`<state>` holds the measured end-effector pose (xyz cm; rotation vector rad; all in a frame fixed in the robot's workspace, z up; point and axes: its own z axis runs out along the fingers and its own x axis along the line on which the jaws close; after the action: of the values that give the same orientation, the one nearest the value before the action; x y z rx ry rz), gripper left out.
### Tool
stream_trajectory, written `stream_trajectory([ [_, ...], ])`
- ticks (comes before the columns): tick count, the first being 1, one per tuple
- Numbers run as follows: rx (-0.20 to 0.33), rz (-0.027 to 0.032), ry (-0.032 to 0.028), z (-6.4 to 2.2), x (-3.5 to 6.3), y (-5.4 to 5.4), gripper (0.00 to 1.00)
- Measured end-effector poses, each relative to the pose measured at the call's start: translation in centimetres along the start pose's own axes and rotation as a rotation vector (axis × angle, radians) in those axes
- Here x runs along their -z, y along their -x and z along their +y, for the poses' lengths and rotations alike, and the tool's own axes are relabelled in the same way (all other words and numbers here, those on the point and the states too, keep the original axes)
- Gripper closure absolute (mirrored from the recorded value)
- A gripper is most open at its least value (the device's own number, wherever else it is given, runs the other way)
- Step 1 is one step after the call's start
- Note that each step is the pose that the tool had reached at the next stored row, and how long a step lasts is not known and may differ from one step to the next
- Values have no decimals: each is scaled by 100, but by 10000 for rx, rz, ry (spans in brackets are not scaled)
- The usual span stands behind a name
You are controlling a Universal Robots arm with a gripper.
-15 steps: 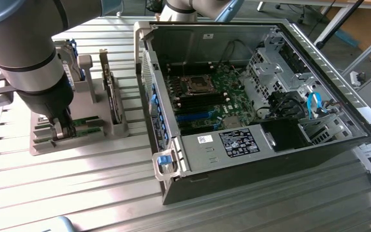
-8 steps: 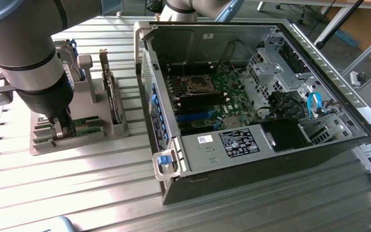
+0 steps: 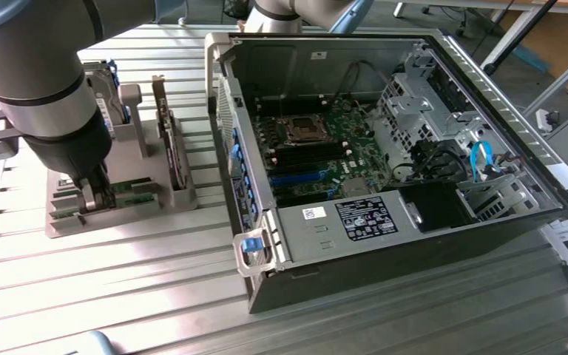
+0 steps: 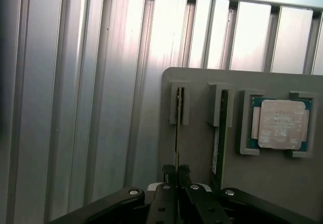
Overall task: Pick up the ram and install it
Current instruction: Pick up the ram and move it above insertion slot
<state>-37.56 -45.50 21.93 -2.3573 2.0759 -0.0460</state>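
Open computer case (image 3: pixel 294 66), set on the slatted worktop (image 3: pixel 116 296) at the exterior view's right: motherboard (image 3: pixel 348 159), blue cable (image 3: pixel 479 159), black label (image 3: pixel 368 218) with illegible print. Grey holder (image 4: pixel 272 183) at that view's left: processor (image 4: pixel 281 124), ram (image 4: pixel 177 133) stood edge-on in a slot, gripped by the closed jaws.

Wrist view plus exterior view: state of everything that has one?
gripper: shut on the ram.
ram: on edge, seated in its slot of the holder.
second stick: on edge in the neighbouring slot, untouched.
processor chip: flat in its recess on the holder.
computer case: side open, motherboard exposed.
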Motion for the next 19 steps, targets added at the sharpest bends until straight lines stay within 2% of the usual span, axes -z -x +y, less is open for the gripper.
stream_trajectory([
  [19,0,1,0,-2,95,-2,87],
])
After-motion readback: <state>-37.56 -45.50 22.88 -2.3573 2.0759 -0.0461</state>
